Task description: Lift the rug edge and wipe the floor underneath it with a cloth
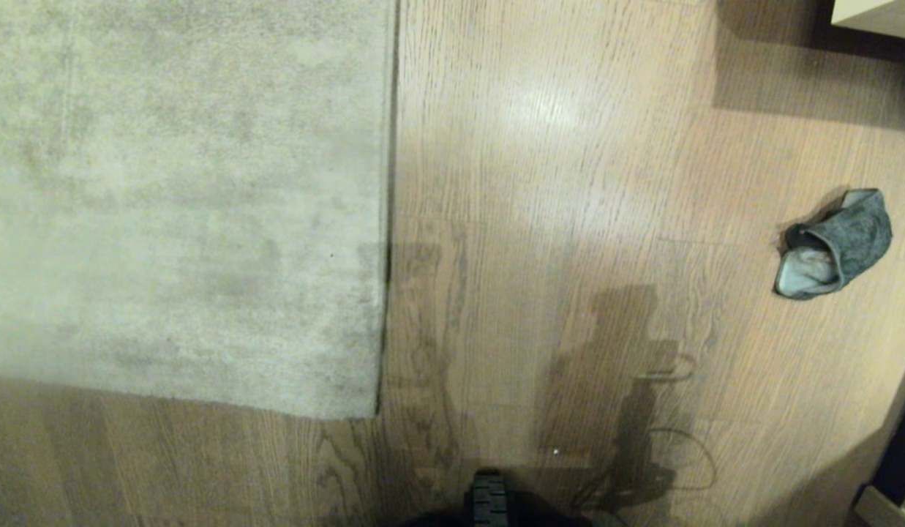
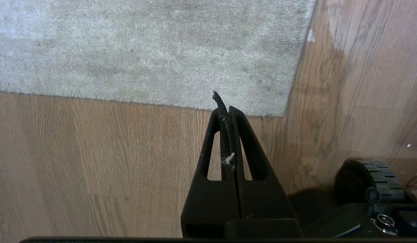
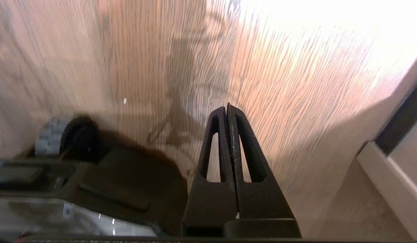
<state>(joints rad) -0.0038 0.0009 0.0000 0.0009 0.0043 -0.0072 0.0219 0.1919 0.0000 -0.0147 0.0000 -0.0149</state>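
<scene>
Head view: pale grey-beige rug (image 1: 181, 197) fills the left side, lying flat on the brown wood-grain floor (image 1: 554, 219). The rug edge (image 1: 388, 219) runs straight away from the robot, a thin dark line where it meets the planks; its near corner sits close ahead of the base. The cloth (image 1: 834, 245), a crumpled dark grey-teal rag with a lighter patch showing, lies far right on bare floor, well apart from the rug. A ribbed black wheel (image 1: 489, 499) pokes in at the bottom. Pale furniture corner (image 1: 873, 16) at top right. Neither arm shows here, only shadows on the planks.

Left wrist view: left gripper (image 2: 225, 109) hangs above the floor beside the rug's corner, fingers pressed together, holding nothing; a wisp of lint clings between them. The wheel is just beside it.

Right wrist view: right gripper (image 3: 227, 109) is also pinched together and empty, over bare, glare-lit planks. Wheel and dark base on one side, pale cabinet front (image 3: 390, 175) on the other. Picture smeared.
</scene>
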